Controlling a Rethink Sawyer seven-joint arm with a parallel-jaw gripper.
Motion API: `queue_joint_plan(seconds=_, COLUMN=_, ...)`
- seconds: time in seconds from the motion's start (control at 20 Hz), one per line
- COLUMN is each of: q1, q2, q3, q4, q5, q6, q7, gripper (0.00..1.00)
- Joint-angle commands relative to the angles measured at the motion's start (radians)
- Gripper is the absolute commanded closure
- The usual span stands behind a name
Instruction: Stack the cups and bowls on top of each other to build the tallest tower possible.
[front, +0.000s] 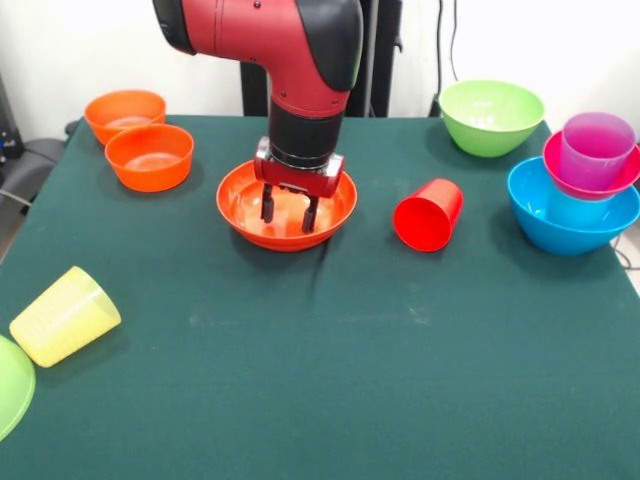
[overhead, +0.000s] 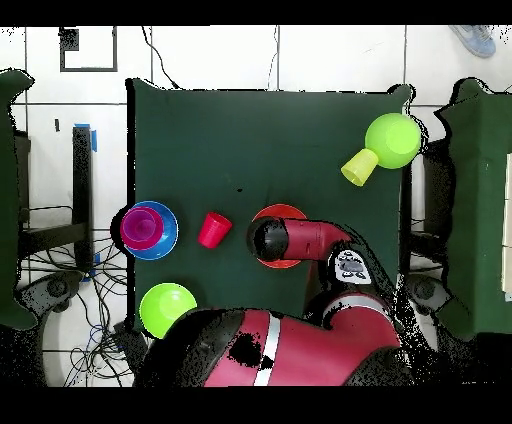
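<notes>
My gripper (front: 289, 212) hangs open over the wide orange bowl (front: 236, 199), both fingertips down inside it and nothing between them. In the overhead view the arm covers most of that bowl (overhead: 283, 211). A red cup (front: 428, 214) lies on its side just right of the bowl. At the right edge a blue bowl (front: 570, 226) holds a light blue cup (front: 578, 208), a magenta bowl (front: 556, 165) and a purple cup (front: 597, 148), nested as one stack (overhead: 146, 229). A yellow cup (front: 64, 315) lies on its side at the near left.
Two small orange bowls (front: 125, 113) (front: 149, 156) stand at the far left. One lime green bowl (front: 491, 117) sits at the far right, another (front: 12, 385) is cut off by the near left edge, beside the yellow cup (overhead: 358, 167).
</notes>
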Motion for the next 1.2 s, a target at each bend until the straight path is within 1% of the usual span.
queue_joint_plan(seconds=0.05, q1=0.044, q2=0.100, q3=0.160, q4=0.035, q5=0.078, q6=0.082, q7=0.110, gripper=0.00)
queue_joint_plan(seconds=0.25, q1=0.065, q2=0.096, q3=0.161, q4=0.025, q5=0.110, q6=0.105, q7=0.124, gripper=0.00)
queue_joint_plan(seconds=0.5, q1=0.099, q2=0.110, q3=0.149, q4=0.006, q5=0.152, q6=0.093, q7=0.146, gripper=0.00)
queue_joint_plan(seconds=0.95, q1=0.091, q2=0.041, q3=0.164, q4=0.061, q5=0.202, q6=0.131, q7=0.118, gripper=0.00)
queue_joint_plan(seconds=1.2, q1=0.101, q2=0.045, q3=0.159, q4=0.053, q5=0.221, q6=0.135, q7=0.115, gripper=0.00)
